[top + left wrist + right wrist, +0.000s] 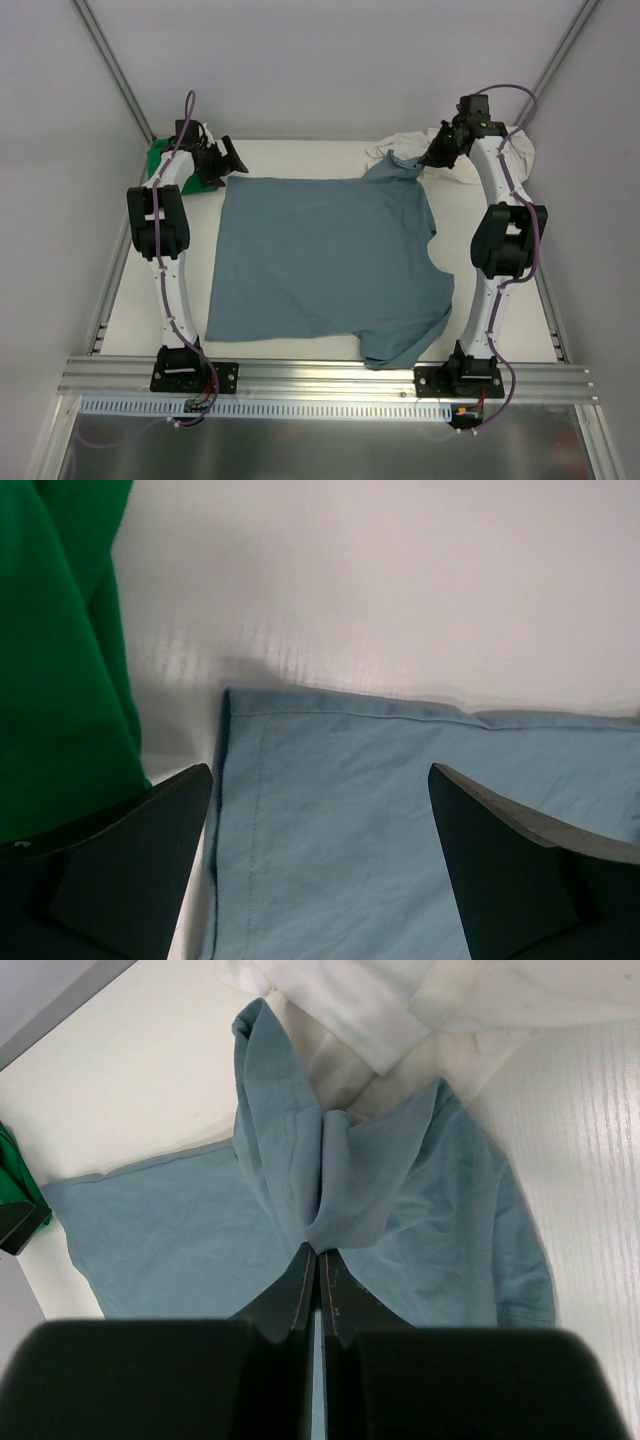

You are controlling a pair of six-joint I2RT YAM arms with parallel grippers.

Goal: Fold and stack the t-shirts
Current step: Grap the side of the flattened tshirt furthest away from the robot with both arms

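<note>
Seen from above, there are three t-shirts. One blue shirt [325, 265] lies spread flat in the middle of the surface [300, 152], one green shirt [158, 160] is bunched at the far left, and one cream shirt [520, 150] is heaped at the far right. The blue shirt's long axis runs left to right, with the hem at the left and the collar at the right. The left claw [232, 160] hangs over its far-left hem corner, and the right claw [428, 158] sits at its far-right sleeve.

In the left wrist view, the left claw [320, 870] is released with its fingers spread wide. The blue hem corner lies directly below and between them, and green cloth is just to the left. The left arm is clearly the nearer one to that corner.

In the right wrist view, the right claw [318, 1258] is clenched on a raised pinch of blue fabric, with the cream shirt just beyond it.
</note>
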